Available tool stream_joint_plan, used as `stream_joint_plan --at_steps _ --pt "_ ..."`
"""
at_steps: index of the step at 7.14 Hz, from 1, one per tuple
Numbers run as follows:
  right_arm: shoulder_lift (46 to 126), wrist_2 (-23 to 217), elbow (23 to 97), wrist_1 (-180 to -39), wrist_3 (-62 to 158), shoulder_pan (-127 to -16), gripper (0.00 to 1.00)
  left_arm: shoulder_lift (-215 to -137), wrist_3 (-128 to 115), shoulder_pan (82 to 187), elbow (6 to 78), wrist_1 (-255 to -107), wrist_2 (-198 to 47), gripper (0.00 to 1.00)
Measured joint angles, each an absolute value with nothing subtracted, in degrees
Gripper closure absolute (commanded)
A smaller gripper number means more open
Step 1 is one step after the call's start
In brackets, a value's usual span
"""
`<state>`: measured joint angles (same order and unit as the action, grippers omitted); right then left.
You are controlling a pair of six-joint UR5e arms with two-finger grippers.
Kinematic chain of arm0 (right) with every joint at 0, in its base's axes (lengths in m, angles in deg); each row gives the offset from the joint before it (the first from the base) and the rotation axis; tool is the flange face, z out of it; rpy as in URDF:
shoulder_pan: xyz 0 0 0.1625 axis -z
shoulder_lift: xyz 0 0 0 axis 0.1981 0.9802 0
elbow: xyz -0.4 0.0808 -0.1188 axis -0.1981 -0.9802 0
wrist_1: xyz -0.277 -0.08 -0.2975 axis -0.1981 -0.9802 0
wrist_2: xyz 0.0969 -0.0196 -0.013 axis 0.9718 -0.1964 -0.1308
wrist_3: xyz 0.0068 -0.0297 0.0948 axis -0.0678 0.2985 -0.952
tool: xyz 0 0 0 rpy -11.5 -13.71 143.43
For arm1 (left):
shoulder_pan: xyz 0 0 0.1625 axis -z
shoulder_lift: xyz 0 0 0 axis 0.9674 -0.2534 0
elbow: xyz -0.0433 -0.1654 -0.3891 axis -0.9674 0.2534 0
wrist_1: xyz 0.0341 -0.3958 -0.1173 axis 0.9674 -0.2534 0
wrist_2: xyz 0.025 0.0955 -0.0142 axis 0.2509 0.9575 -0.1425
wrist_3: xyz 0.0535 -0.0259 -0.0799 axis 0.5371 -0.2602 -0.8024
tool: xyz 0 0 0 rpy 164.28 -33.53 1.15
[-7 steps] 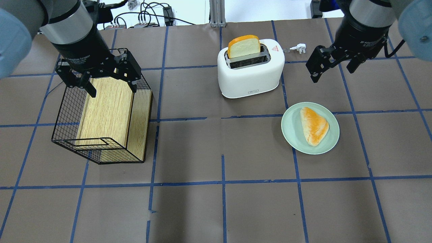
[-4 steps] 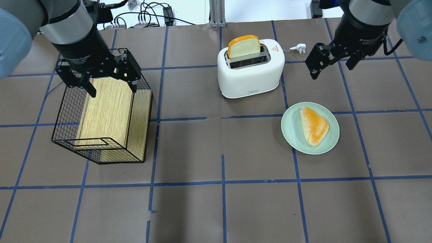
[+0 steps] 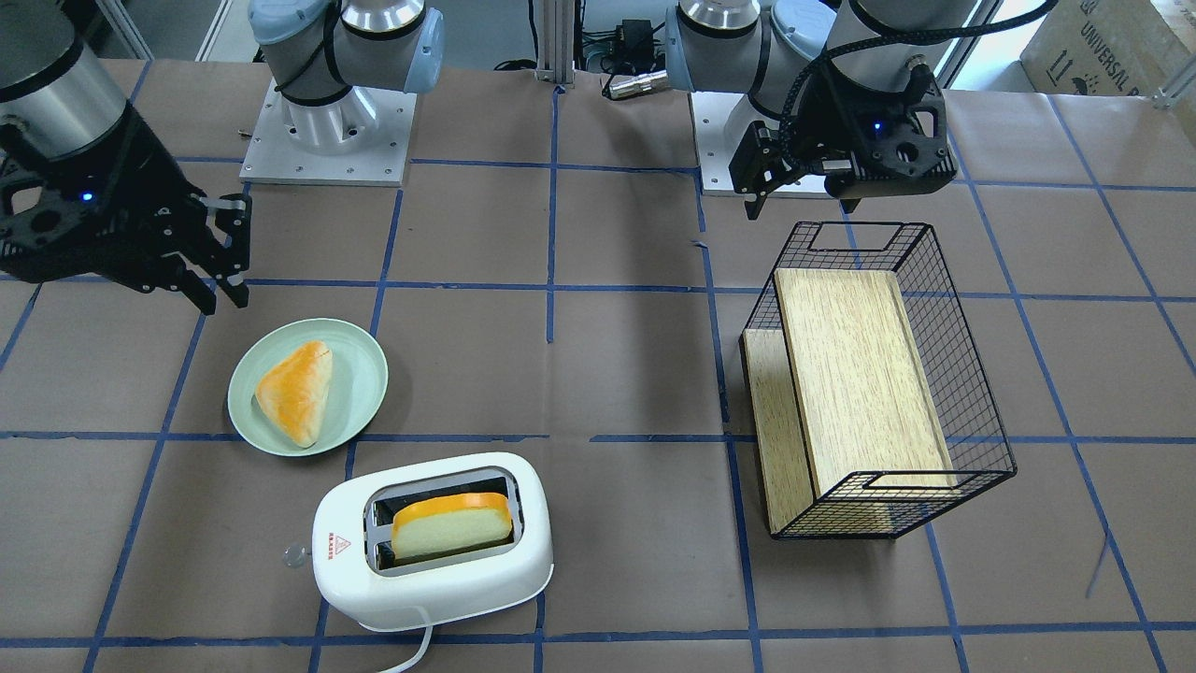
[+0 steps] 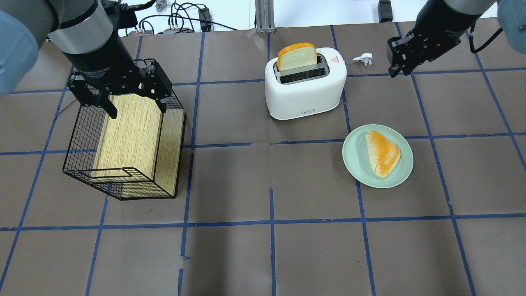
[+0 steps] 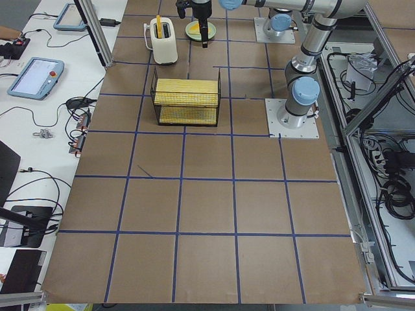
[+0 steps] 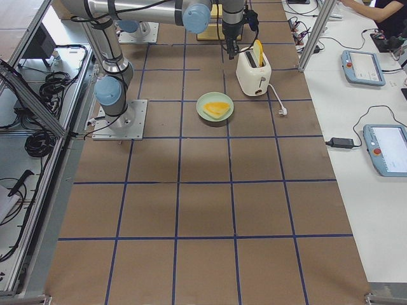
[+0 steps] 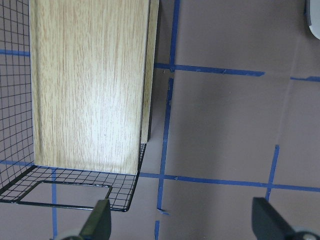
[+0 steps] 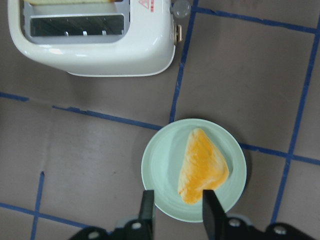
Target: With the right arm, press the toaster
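The white toaster (image 4: 306,92) stands at the back middle of the table, with a bread slice (image 4: 296,55) upright in its far slot. It also shows in the front view (image 3: 420,589) and the right wrist view (image 8: 100,50). Its clear lever knob (image 8: 180,7) sticks out of the end that faces my right arm. My right gripper (image 4: 399,70) hangs in the air to the right of the toaster, apart from it. It holds nothing, and its fingers (image 8: 146,205) stand a narrow gap apart. My left gripper (image 4: 137,109) is wide open over the wire basket (image 4: 123,181).
A green plate (image 4: 355,164) with a triangular pastry (image 4: 382,153) lies in front of the toaster, to its right, below my right gripper in the wrist view. The toaster's white plug (image 4: 365,57) lies just to the right of the knob. The basket holds a wooden board (image 4: 131,131).
My right gripper has moved toward the back of the table and a little to the right, and its fingers have drawn closer together. The left arm and the toaster have not moved.
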<state>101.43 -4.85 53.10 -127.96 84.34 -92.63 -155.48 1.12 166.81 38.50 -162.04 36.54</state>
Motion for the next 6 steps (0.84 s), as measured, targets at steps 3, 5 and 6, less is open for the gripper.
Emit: stream_joint_plan --at_steps 3,5,6 --pt "89.56 4.01 42.26 -127.5 86.16 -90.37 0.94 -155.48 1.12 166.81 38.5 -162.04 36.54 0.0" --pt "82.96 6.46 39.66 -128.93 87.05 -90.28 0.95 -155.49 1.12 166.81 38.5 -162.04 36.54 0.0" --pt "80.03 7.13 39.36 -130.62 87.3 -90.28 0.97 -155.49 1.12 166.81 38.5 -162.04 36.54 0.0"
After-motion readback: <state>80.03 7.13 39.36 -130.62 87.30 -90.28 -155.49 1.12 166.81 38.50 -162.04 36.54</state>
